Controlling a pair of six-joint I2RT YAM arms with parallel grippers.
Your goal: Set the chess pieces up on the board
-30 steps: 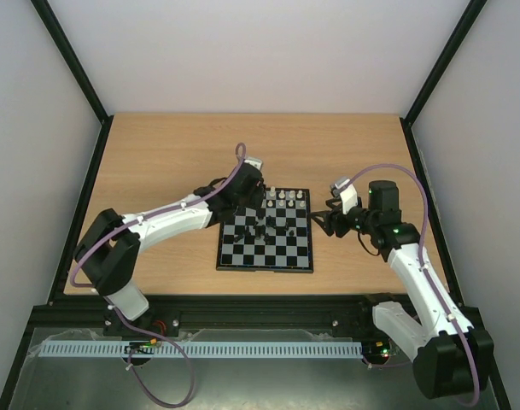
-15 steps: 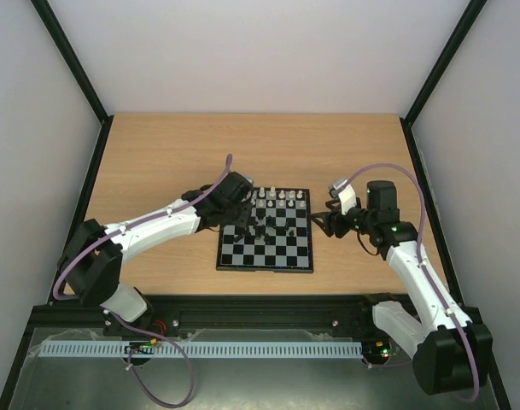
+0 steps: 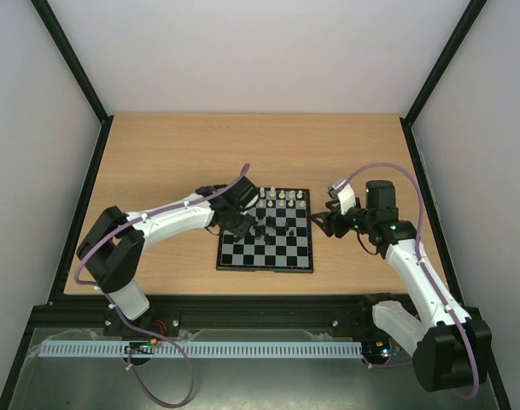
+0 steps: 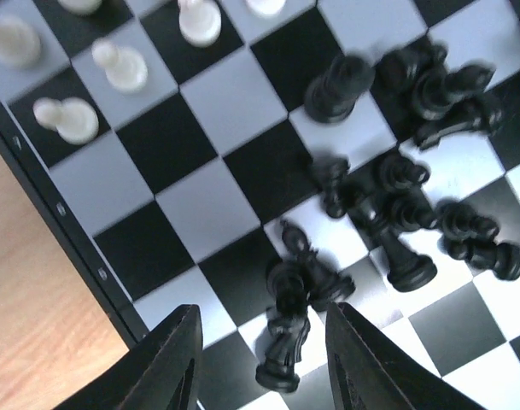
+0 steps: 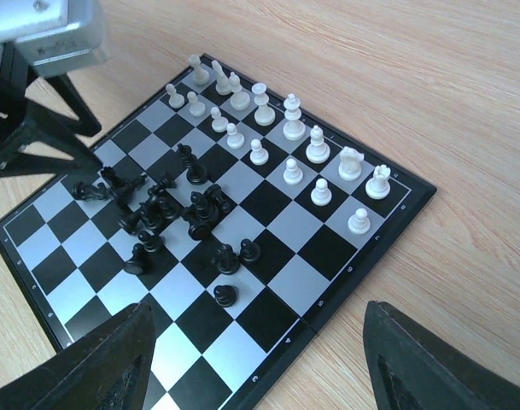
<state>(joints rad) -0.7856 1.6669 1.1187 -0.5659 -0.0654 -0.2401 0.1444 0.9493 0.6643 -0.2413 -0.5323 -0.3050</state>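
Observation:
The board lies mid-table. White chess pieces stand in two rows along its far edge. Black chess pieces lie jumbled near the middle, several of them toppled. My left gripper hovers low over the board's left part. In the left wrist view its fingers straddle a fallen black piece without touching it, so the left gripper is open. My right gripper hangs open beside the board's right edge. The right wrist view shows the right gripper above the board's rim, empty.
Bare wooden tabletop surrounds the board, bounded by a black frame and white walls. The white rows and the black heap sit close together. The left arm's metal wrist shows at the right wrist view's top left.
My left gripper has moved from the board's far left corner toward the black heap and come lower, its jaws narrowing. The right arm has stayed put.

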